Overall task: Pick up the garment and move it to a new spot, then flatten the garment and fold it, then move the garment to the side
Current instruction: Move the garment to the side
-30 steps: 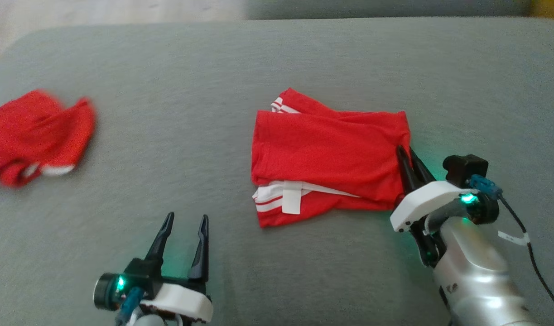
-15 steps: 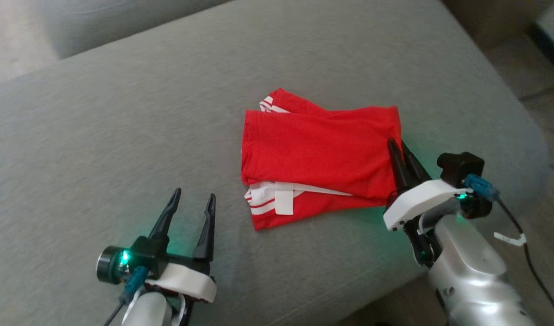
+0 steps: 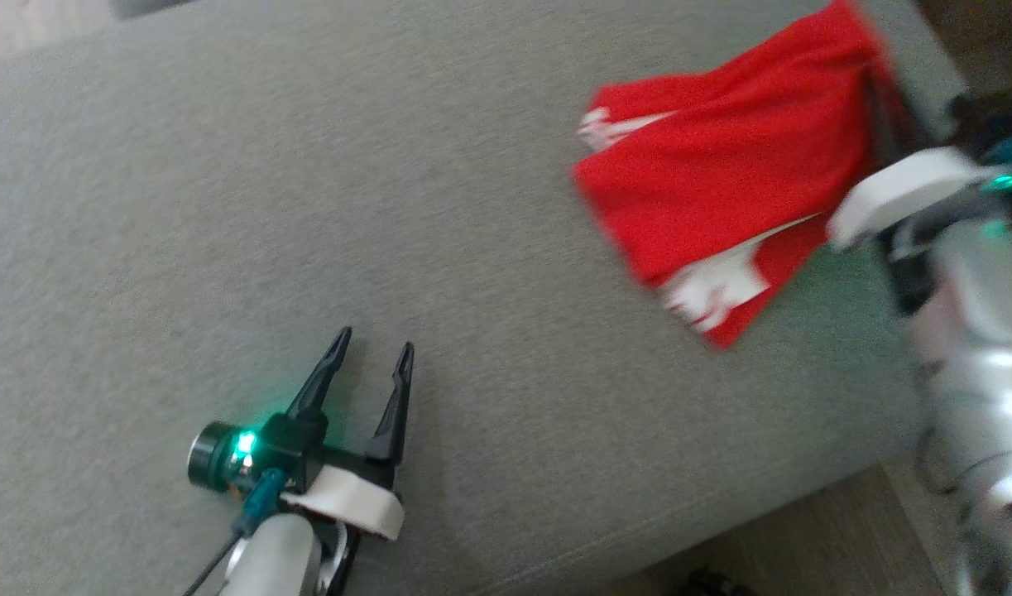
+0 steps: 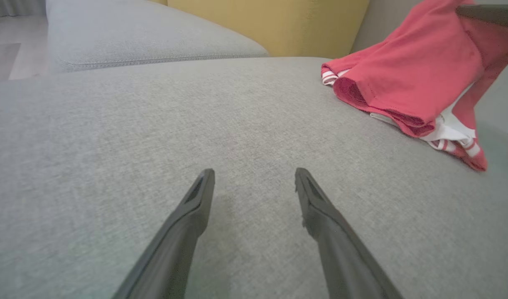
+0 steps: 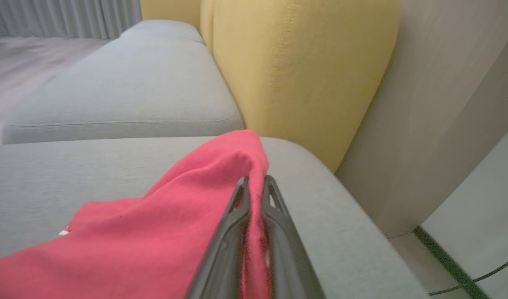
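The head view is smeared on its right side, so the right arm's pale shell and the red garment [image 3: 721, 182] beside it look soft-edged, and the fingers there are hard to make out. The right wrist view is sharp. In it the right gripper [image 5: 256, 180] has its two dark fingers pressed almost together with a fold of red cloth pinched between them. That corner is raised off the grey seat [image 3: 307, 207], while the rest of the garment drapes down and lies on it. Cloth covers part of the fingers' inner faces, and the frame's bottom edge cuts the garment off. The garment sits toward the seat's far right corner, close to the right-hand edge, with its white-striped band on the near side. The left gripper [image 3: 373, 339] is low over the seat near the front edge, fingers spread wide with nothing between them, well apart from the garment. A broad stretch of bare grey fabric lies between and around them. Past the front edge a strip of wood floor [image 3: 803, 546] appears. The left wrist view gives the garment's layered folded edge and white trim from the side, its raised corner cut by the frame. The right wrist view adds a yellow backrest [image 5: 299, 74] just behind that corner and a second seat [image 5: 125, 91] beyond.
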{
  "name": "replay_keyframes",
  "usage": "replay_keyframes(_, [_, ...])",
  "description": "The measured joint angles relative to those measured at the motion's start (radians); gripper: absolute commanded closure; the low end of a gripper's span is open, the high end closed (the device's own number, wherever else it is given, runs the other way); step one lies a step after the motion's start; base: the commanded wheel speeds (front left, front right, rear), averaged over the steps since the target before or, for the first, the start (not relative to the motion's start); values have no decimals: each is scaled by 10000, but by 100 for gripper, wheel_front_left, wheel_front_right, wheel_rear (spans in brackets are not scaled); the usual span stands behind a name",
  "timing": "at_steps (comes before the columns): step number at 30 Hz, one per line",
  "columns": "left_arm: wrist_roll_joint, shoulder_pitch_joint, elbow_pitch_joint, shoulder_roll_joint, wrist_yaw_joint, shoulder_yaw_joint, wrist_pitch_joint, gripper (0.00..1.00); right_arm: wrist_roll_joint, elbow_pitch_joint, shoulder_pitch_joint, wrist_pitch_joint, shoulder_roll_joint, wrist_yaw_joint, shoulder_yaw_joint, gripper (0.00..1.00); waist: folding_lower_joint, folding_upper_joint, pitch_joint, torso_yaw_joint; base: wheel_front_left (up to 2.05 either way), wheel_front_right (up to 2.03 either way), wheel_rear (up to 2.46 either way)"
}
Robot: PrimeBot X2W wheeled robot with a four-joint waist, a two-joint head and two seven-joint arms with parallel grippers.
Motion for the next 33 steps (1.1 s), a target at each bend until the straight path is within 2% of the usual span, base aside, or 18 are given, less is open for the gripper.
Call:
replay_keyframes(3, [59,-211,-109,-15,-52,-15,0,0,-805,748,-681,94,-769,-2,-1127,100,1,0,223,482,0,0,0])
replay_keyframes(7, [59,-383,-226,-35,-59,-10,-8,0,-2065,1164,-886,272,-1778,-2,-3137,99,0,0,494,1082,0,0,0])
replay_keyframes(8, [59,-383,-226,-35,-59,-10,-8,0,-2065,1164,-886,272,-1778,-2,-3137,56,0,0,494,1082,0,0,0])
replay_keyframes(9, [59,-438,-244,-44,-61,-10,-10,0,-2420,1154,-884,270,-1935,-2,-3582,0,0,0,555,1221,0,0,0])
replay_keyframes(12, [59,-482,-351,-46,-63,54,-12,0,-3340,838,-888,249,-1921,0,-4690,0,0,0,715,1528,0,0,0])
replay_keyframes(16, [61,-481,-408,-58,-65,142,-12,0,-3797,372,-890,67,-1218,-2,-5198,0,1,0,707,1649,0,0,0])
replay_keyframes(17, [61,-461,-370,-52,-63,305,-12,0,-3774,23,-861,52,-704,0,-5018,0,-1,0,584,1647,0,0,0])
replay_keyframes(22, [59,-419,-336,-38,19,662,-10,0,-2794,-1559,-536,40,376,-2,-3536,0,-1,0,196,1725,0,0,0])
replay_keyframes(26, [38,-245,-393,-42,232,913,-6,0,-1662,-2366,764,38,748,0,-2462,0,-1,0,-155,1949,0,0,0])
replay_keyframes(33, [-188,215,-416,-50,456,1392,0,0,-633,-3037,2841,40,982,-2,-1751,0,-2,0,-756,2620,0,0,0])
